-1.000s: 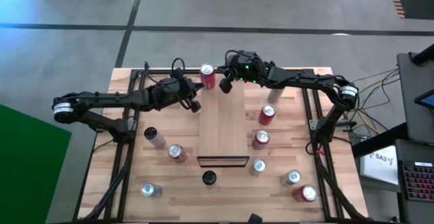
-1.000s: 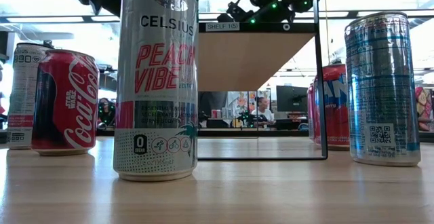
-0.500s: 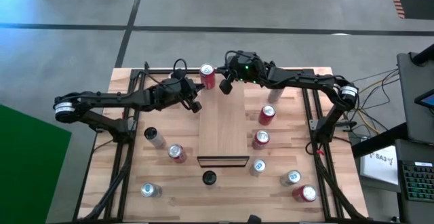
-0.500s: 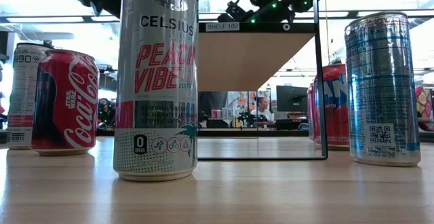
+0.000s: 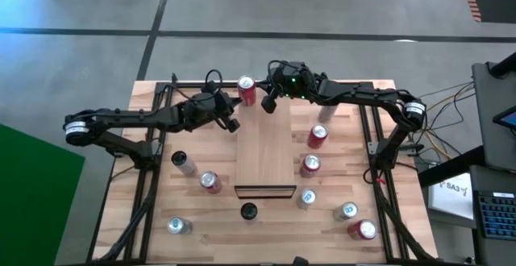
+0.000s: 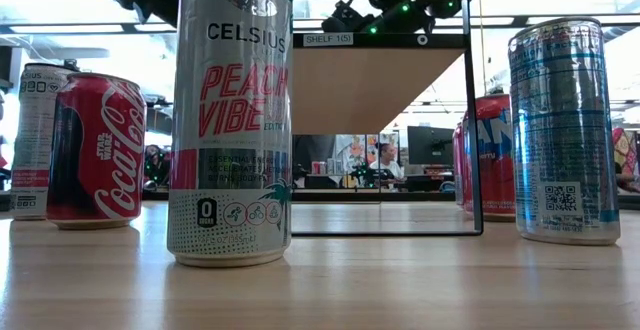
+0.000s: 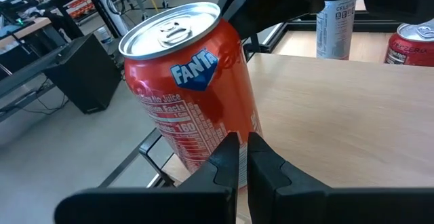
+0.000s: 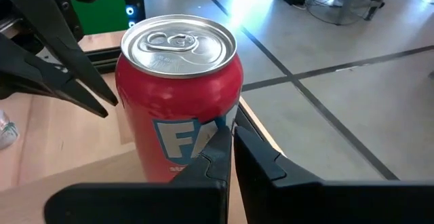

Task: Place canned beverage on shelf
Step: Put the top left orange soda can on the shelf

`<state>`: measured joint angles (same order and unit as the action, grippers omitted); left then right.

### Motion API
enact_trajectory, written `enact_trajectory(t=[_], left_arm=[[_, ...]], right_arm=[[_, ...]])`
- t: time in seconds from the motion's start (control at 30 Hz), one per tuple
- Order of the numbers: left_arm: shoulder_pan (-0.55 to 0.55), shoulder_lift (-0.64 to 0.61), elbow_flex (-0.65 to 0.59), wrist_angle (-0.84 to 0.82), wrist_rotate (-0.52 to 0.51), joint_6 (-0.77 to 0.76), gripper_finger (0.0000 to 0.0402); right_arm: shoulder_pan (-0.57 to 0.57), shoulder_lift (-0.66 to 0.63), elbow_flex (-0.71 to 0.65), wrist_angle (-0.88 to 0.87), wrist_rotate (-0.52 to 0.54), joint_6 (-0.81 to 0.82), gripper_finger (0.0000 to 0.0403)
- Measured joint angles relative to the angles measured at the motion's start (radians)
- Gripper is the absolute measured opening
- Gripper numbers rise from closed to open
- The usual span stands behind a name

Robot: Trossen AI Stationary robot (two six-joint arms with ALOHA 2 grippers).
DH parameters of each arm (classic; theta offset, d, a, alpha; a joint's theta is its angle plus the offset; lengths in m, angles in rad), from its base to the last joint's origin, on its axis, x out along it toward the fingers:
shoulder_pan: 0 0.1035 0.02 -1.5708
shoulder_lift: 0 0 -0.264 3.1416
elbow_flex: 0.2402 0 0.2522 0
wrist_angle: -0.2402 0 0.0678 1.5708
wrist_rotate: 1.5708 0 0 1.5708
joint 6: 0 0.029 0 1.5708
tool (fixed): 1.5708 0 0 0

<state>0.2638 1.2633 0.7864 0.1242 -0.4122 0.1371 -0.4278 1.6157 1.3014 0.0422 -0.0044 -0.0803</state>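
Observation:
A red Fanta can (image 5: 246, 89) stands upright at the far left corner of the raised light-wood shelf (image 5: 264, 157). My left gripper (image 5: 233, 126) is shut, and in its wrist view its tips (image 7: 237, 142) point at the can's lower side (image 7: 193, 115). My right gripper (image 5: 267, 103) is shut too. It comes from the right, with its tips (image 8: 229, 139) in front of the can's lower wall (image 8: 178, 125). The other arm shows behind the can in each wrist view. My left gripper's shut fingertips (image 7: 229, 149) stand right at the can's lower side (image 7: 203, 153); I cannot tell whether they touch it. My right gripper's shut fingertips (image 8: 224, 146) stand right at the can's lower wall (image 8: 193, 153); I cannot tell whether they touch it. The can stands upright on the shelf.
Several cans stand on the planked tabletop around the shelf: two red ones (image 5: 318, 135) (image 5: 310, 165) to its right, a red one (image 5: 211, 182) and a silver one (image 5: 182, 162) to its left. More stand near the front edge, among them a tall Celsius can (image 6: 230, 120).

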Motion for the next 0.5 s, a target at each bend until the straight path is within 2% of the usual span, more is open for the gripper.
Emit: enact_trajectory(t=[0.4, 0.5], left_arm=[[0.000, 0.000, 0.000, 0.004, 0.000, -0.001, 0.0000], [0.000, 0.000, 0.000, 0.004, 0.000, -0.005, 0.0000]], right_arm=[[0.010, -0.002, 0.000, -0.009, -0.007, -0.026, 0.0011], [0.011, -0.002, 0.000, -0.015, -0.039, -0.035, 0.0011]])
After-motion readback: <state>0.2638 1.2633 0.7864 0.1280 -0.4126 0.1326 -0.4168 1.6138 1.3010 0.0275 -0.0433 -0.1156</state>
